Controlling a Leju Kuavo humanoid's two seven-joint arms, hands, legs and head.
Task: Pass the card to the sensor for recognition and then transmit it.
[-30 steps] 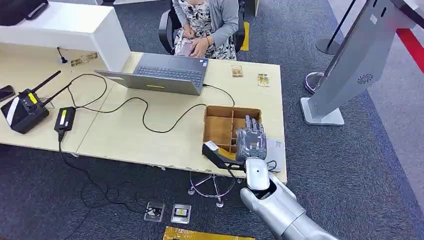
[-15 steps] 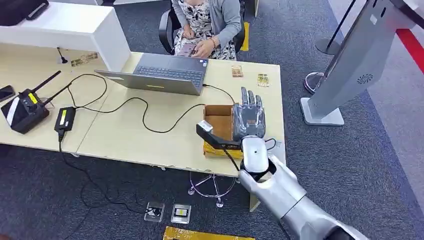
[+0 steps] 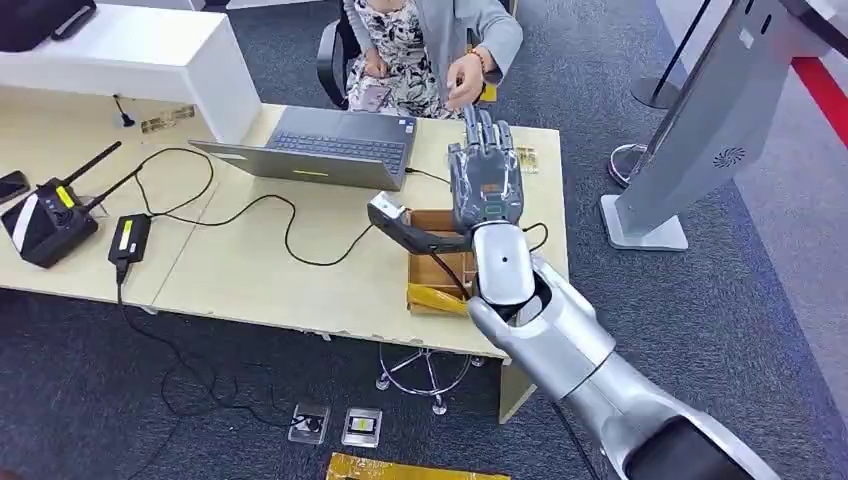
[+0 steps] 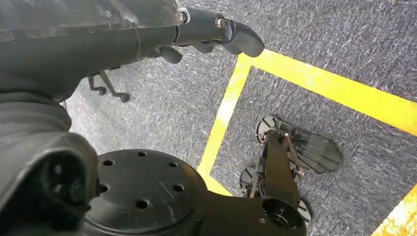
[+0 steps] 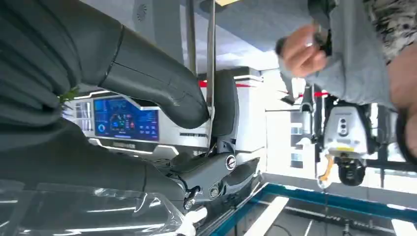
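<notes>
One silver right hand (image 3: 485, 180) raised over the pale wooden desk (image 3: 250, 270), fingers straight | thin pale card (image 5: 210, 73) seems pinched edge-on at thumb, unconfirmed | person's hand (image 3: 462, 82) at 12 o'clock | you: hold card flat, approach slowly | left hand (image 4: 216, 32) hangs, grip unreadable

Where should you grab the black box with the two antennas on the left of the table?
Grip the black box across its body's long sides, from straight above. It lies flat on the pale wooden table, sides free; its thin antennas would probably bend.
</notes>
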